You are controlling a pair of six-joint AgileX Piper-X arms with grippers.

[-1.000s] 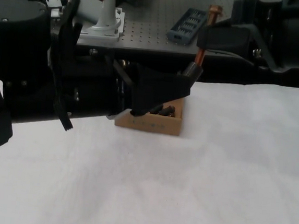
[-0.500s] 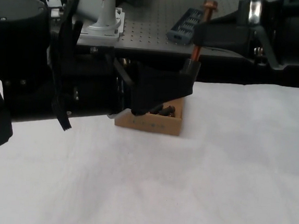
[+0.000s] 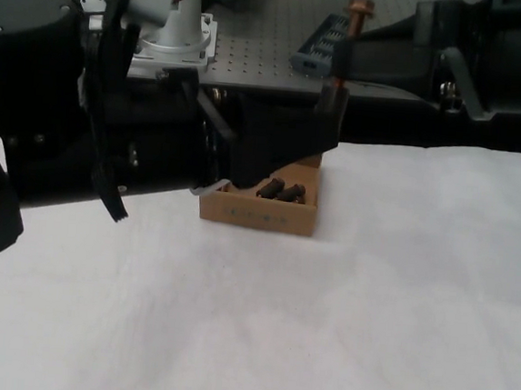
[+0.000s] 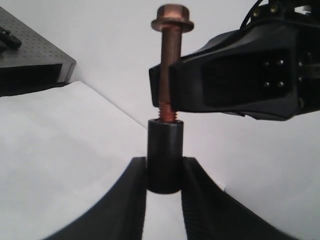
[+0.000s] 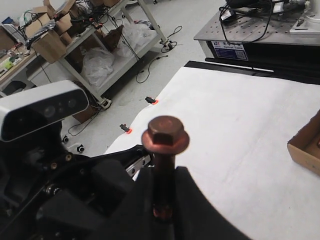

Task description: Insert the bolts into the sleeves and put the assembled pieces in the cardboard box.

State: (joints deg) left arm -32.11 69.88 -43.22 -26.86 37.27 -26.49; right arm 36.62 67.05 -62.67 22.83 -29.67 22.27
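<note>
While the left gripper (image 4: 164,172) clamps the black sleeve (image 4: 164,145) upright between its fingers, bore upward, the right gripper (image 4: 165,95) pinches the copper bolt (image 4: 170,60) by its shank, threaded tip at the sleeve's mouth, evidently for insertion. The cardboard box (image 3: 259,215) sits on the bench (image 3: 369,305) below.

1. Near the centre of the high view, the rear left part of the cardboard box (image 3: 267,218) is hidden behind the left hand (image 3: 330,105).
2. The dark pieces (image 3: 281,190) in it are too small to tell if bolts sit inside them.
3. At the upper centre, the right hand (image 3: 344,56) covers part of the shaft of the bolt (image 3: 357,5).
4. In the left wrist view, the right hand (image 4: 162,95) covers the middle of the shaft, and the sleeve (image 4: 164,145) hides the thread end.
5. In the right wrist view, the picture's edge cuts the box (image 5: 306,146).
</note>
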